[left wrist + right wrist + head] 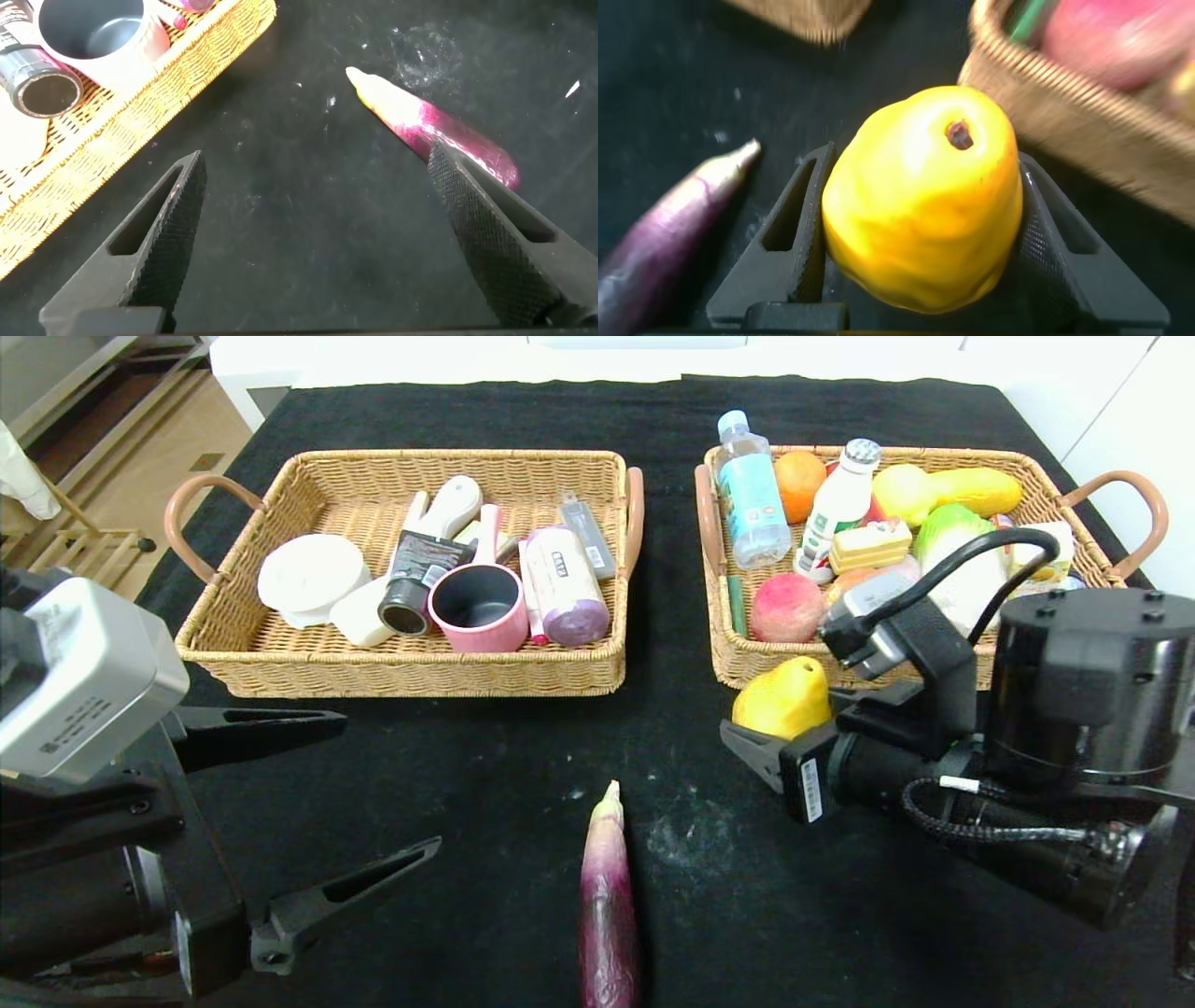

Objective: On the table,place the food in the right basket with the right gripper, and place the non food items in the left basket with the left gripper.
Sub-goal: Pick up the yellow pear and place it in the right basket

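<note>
On the table covered with black cloth [523, 747], the long purple eggplant [607, 896] lies nearest, in the middle. The black left gripper [359, 793] hovers at the near left with its fingers spread wide and nothing between them. The black right gripper [920, 243] is closed on the yellow pear [920, 196], just before the right tan wicker basket [747, 663]. Farther back, the left tan wicker basket [411, 672] holds a white round disc [308, 574] and a black squeeze tube [415, 574].

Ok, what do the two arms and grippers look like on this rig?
Both are black. The left gripper has two long tapered fingers with slotted cutouts, textured pads and a grey box at the wrist. The right gripper has a round black wrist, looping black cables and a white barcode label.
</note>
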`<action>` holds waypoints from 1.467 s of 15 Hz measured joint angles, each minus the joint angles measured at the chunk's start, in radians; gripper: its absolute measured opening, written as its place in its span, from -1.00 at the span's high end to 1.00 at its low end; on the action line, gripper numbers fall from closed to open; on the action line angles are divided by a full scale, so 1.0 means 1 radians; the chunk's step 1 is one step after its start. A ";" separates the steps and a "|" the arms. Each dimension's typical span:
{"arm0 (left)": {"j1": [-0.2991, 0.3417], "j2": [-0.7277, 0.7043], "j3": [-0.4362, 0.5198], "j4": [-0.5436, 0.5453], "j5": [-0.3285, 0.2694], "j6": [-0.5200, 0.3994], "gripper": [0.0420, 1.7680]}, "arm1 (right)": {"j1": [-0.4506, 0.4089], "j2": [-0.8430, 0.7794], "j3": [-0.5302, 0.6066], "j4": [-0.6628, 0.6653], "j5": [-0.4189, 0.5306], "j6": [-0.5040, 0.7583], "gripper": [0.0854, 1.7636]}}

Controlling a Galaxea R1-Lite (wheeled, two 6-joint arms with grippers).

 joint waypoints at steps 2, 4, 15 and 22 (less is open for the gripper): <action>0.001 0.000 0.001 0.000 0.000 0.000 -0.94 | -0.007 -0.036 -0.008 0.003 -0.003 -0.006 -0.30; 0.001 0.002 0.001 -0.001 0.000 0.000 -0.94 | -0.030 -0.063 -0.021 0.006 -0.002 -0.022 -0.30; 0.001 0.016 0.007 -0.003 -0.001 0.000 -0.94 | -0.403 -0.067 -0.285 0.168 0.154 -0.037 -0.30; 0.001 0.026 0.008 -0.009 0.000 -0.002 -0.94 | -0.540 0.101 -0.546 0.224 0.165 -0.034 -0.30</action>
